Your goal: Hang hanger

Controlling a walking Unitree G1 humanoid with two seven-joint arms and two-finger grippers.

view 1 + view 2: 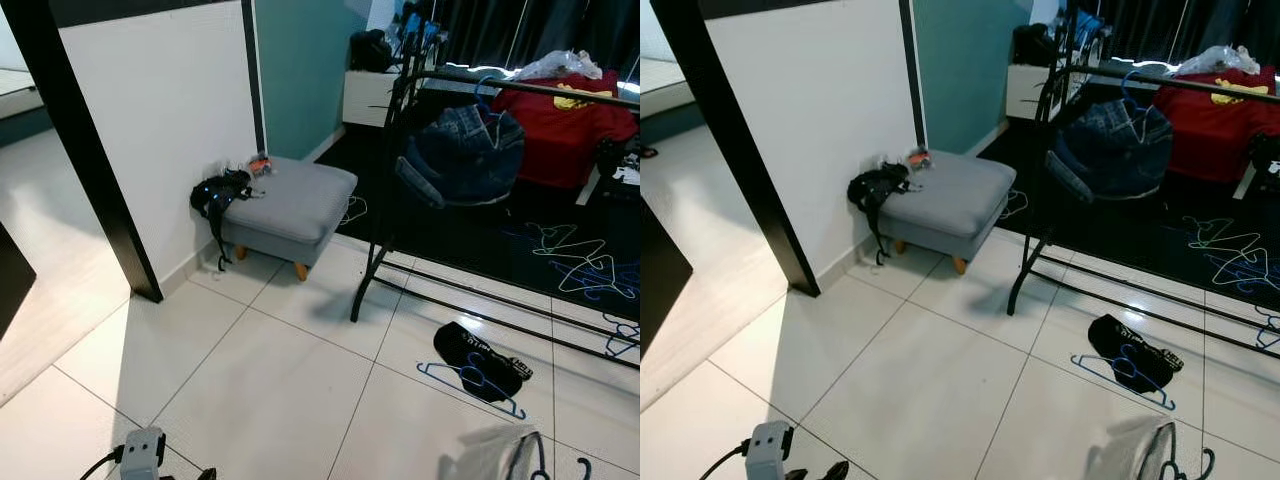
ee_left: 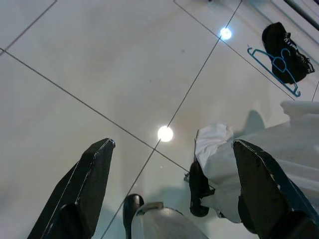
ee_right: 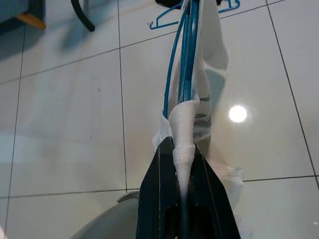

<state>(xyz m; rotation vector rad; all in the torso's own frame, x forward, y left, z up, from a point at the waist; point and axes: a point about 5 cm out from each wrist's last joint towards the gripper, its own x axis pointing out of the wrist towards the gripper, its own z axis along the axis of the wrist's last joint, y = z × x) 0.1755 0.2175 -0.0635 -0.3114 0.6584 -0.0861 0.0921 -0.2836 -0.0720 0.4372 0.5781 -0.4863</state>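
Note:
My right gripper [image 3: 182, 145] is shut on a white garment [image 3: 185, 122] that hangs on a blue hanger [image 3: 185, 55], held low over the tiled floor. The same garment [image 1: 495, 455] with its dark hook [image 1: 541, 455] shows at the bottom right of the left eye view. My left gripper [image 2: 174, 144] is open beside it with nothing between its fingers. A black clothes rack [image 1: 520, 90] stands ahead to the right. A denim garment [image 1: 465, 150] hangs from its rail on a blue hanger.
A black garment on a blue hanger [image 1: 480, 365] lies on the tiles before the rack's foot. Several loose hangers [image 1: 575, 260] lie on the dark carpet behind. A grey footstool [image 1: 290, 200] stands against a white partition [image 1: 160, 120]. A red shirt [image 1: 565, 125] lies beyond the rack.

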